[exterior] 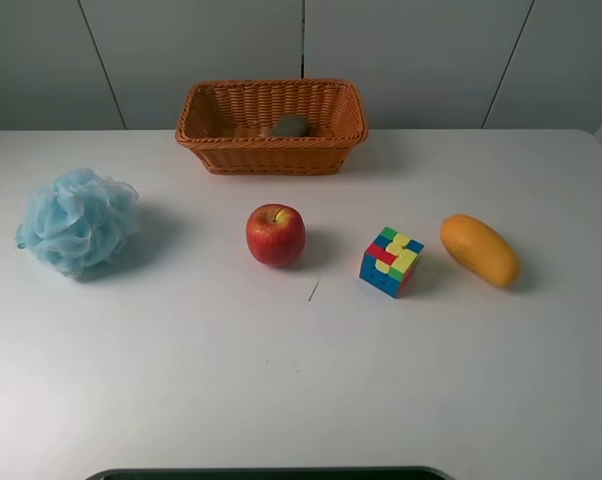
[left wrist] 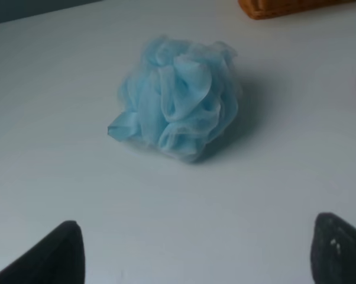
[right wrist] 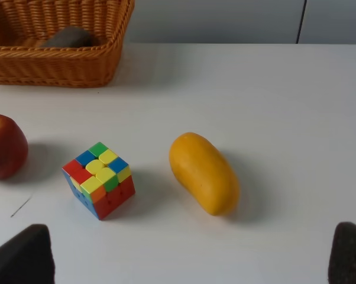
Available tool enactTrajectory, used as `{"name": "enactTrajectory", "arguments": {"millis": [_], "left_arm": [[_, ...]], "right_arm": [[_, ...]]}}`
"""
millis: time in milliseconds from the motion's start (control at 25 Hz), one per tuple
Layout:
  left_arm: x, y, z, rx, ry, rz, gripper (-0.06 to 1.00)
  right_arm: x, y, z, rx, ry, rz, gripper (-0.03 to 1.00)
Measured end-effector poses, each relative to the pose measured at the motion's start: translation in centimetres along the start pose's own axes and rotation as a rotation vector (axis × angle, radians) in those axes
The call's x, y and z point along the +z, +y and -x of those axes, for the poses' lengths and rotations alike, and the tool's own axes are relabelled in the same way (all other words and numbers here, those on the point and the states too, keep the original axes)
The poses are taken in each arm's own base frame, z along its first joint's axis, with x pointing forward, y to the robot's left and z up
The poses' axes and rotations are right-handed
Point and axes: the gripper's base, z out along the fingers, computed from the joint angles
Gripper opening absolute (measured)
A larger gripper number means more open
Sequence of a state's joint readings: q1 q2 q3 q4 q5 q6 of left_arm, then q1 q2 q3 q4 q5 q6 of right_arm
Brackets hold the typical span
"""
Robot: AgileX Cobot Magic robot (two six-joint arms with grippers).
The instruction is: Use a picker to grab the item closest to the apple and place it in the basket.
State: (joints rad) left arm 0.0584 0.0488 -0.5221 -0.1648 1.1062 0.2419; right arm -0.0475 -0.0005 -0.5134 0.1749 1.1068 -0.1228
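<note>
The high camera looked down across the whole tabletop (exterior: 281, 380) toward its far edge. Each wrist camera sat low and close; the right one shared the basket (right wrist: 60, 65) and apple (right wrist: 5, 147) with it.

you're looking at a plain white table (exterior: 281, 390) under soft, even light, backed by a grey panelled wall (exterior: 401, 50) with thin dark seams.

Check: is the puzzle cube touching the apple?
Apart. The exterior high view shows bare white table between the puzzle cube and the apple; the right wrist view shows the same gap.
</note>
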Motion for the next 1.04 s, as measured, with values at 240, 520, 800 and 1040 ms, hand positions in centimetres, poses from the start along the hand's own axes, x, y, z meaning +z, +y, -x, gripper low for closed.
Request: {"name": "enactTrajectory", "arguments": {"millis": [240,520,800,1040], "left_arm": [[-0.52,-0.17,-0.33,0.004,-0.045,0.005,0.74],[-0.6,-0.2,-0.38,0.004,-0.051,0.004,0.74],[-0.6,-0.21,-0.38,0.003,-0.051,0.003,0.74],[-0.6,-0.21,-0.38,0.003,-0.051,0.003,0.74]], "right_arm": [[0.0,0.0,0.0,0.0,0.0,0.0,0.7],[0.0,0.0,0.0,0.0,0.0,0.0,0.7],[0.0,0.0,0.0,0.0,0.0,0.0,0.7],[0.0,0.0,0.0,0.0,0.0,0.0,0.7]]}}
